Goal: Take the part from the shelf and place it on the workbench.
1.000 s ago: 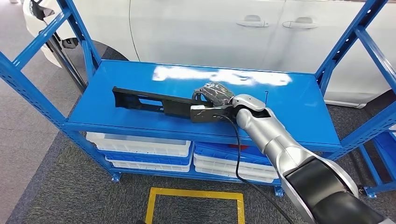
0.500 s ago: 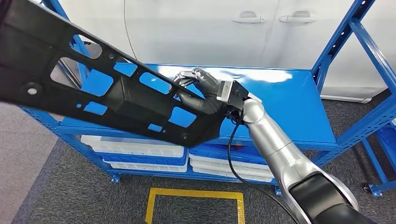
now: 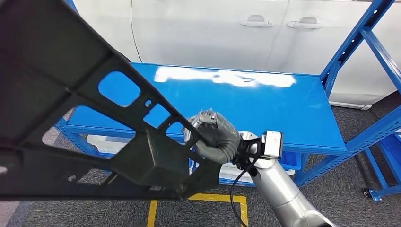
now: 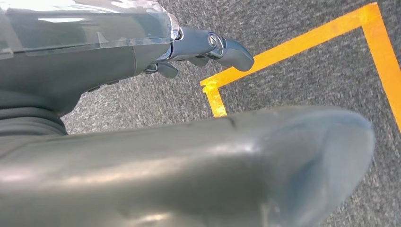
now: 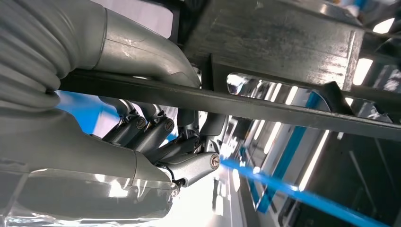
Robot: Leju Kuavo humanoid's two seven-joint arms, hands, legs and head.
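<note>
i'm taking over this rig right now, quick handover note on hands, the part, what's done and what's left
Right hand: grips the black part at one end; the part is lifted clear of the blue shelf and fills the left of the head view.
Left hand: holds nothing, hangs over carpet by yellow floor tape; its fingers are spread open.
Done: part taken off the shelf.
Left: carry it to the workbench and set it down.
</note>
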